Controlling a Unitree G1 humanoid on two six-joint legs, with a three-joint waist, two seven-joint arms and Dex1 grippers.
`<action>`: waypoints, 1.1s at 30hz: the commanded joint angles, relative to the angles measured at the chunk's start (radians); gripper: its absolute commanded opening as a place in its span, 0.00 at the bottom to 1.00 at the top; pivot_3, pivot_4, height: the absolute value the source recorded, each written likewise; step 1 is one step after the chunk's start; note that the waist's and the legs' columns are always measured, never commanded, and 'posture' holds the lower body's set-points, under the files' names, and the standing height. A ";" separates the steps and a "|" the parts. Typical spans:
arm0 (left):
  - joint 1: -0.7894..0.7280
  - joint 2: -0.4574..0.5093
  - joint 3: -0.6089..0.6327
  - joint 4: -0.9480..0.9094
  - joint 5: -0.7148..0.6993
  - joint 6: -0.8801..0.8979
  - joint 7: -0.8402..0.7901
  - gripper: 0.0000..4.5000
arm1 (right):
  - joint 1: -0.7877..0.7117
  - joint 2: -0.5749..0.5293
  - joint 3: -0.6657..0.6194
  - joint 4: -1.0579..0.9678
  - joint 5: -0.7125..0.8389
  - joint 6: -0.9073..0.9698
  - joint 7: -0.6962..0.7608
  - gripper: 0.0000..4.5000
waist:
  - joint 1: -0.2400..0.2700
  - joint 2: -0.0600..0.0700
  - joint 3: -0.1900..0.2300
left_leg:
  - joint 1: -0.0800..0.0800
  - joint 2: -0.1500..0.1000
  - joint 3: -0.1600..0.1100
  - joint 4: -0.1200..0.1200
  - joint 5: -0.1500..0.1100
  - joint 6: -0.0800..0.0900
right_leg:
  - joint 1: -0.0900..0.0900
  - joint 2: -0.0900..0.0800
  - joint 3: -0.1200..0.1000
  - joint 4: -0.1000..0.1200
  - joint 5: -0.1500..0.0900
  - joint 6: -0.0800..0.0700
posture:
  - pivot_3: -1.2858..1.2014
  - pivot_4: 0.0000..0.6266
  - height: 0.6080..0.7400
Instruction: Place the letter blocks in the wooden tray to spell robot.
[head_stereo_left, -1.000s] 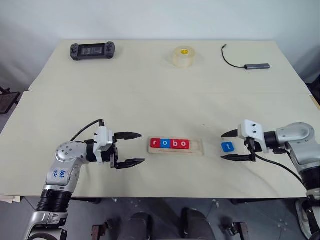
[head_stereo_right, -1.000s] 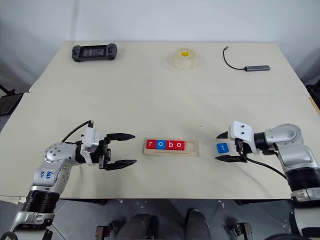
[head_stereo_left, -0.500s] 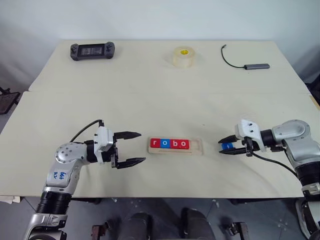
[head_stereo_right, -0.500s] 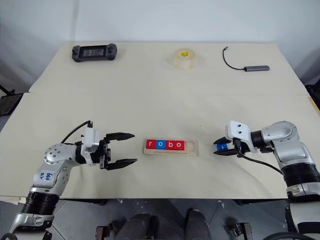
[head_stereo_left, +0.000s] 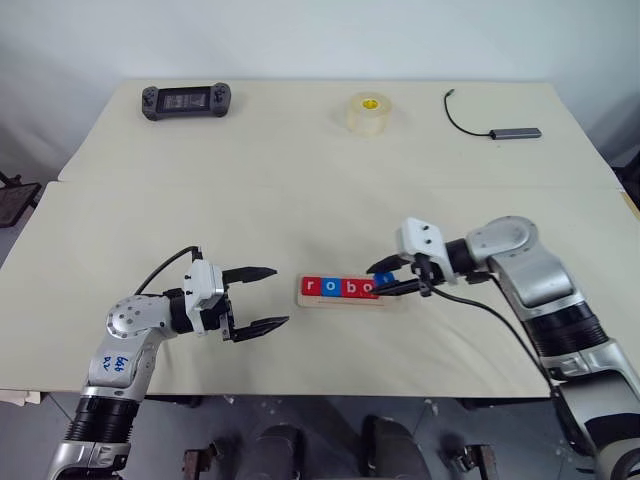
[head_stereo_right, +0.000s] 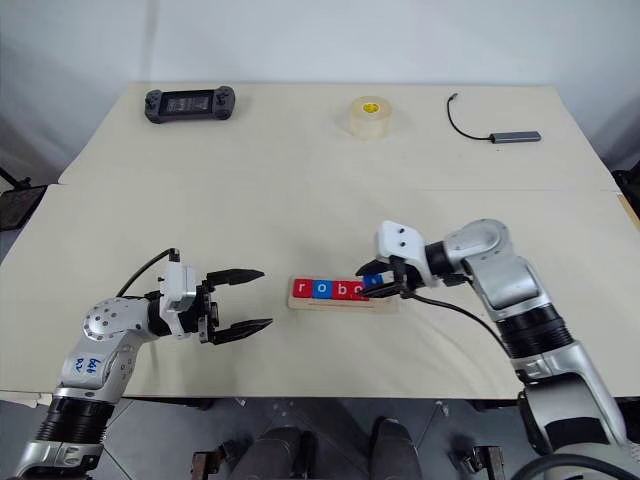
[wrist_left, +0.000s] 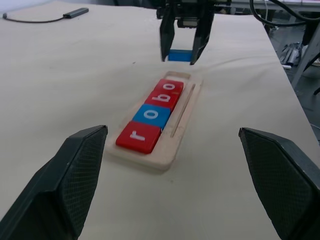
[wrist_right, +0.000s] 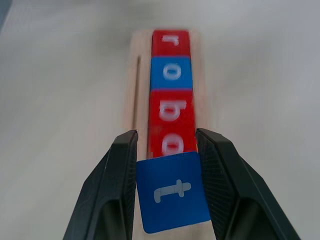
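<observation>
right gripper (wrist_right: 170, 192): pinches the blue t block (wrist_right: 172, 197) just above the tray's vacant right end
left gripper (head_stereo_left: 262, 297): fingers spread, holding nothing
wooden tray (head_stereo_left: 392, 300): near the table's (head_stereo_left: 300, 180) front edge, holding r, o, b, o blocks (head_stereo_left: 340, 288)

- In your head views, the right gripper (head_stereo_left: 381, 279) is covering most of the blue t block (wrist_right: 172, 191), leaving you only a sliver of blue.
- The same gripper is hiding the right end of the wooden tray (head_stereo_left: 350, 303), so you cannot tell whether the block is touching the tray there.
- In the right wrist view, the t block is overlapping the last red block (wrist_right: 171, 141), leaving its letter whole in view.
- In the left wrist view, the picture's edges are cropping the left gripper's fingers (wrist_left: 70, 185).
- The handheld console's (head_stereo_left: 185, 101) screen is too small for you to read.
</observation>
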 joint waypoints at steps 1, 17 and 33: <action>0.009 0.009 0.018 -0.058 -0.007 -0.002 0.013 1.00 | -0.013 0.000 0.012 -0.018 -0.029 0.009 -0.026 0.31 | 0.000 0.000 0.000 | 0.000 0.000 0.000 0.000 0.000 0.000 | 0.000 0.000 0.000 0.000 0.000 0.000 | 0.52 0.24 1.00; 0.006 -0.006 0.008 -0.059 -0.004 -0.009 0.039 1.00 | 0.009 -0.039 0.010 -0.039 -0.044 0.055 -0.032 0.31 | -0.003 0.000 0.000 | 0.000 0.000 0.001 0.000 0.000 0.000 | -0.001 0.000 0.000 0.000 0.000 0.000 | 0.52 0.24 1.00; -0.008 -0.010 0.000 -0.050 -0.003 -0.007 0.035 1.00 | 0.049 -0.030 -0.024 -0.089 -0.003 0.127 -0.090 0.82 | -0.003 0.000 0.000 | 0.000 0.000 0.001 0.000 0.000 0.000 | 0.000 0.000 0.000 0.000 0.000 0.000 | 0.52 0.24 1.00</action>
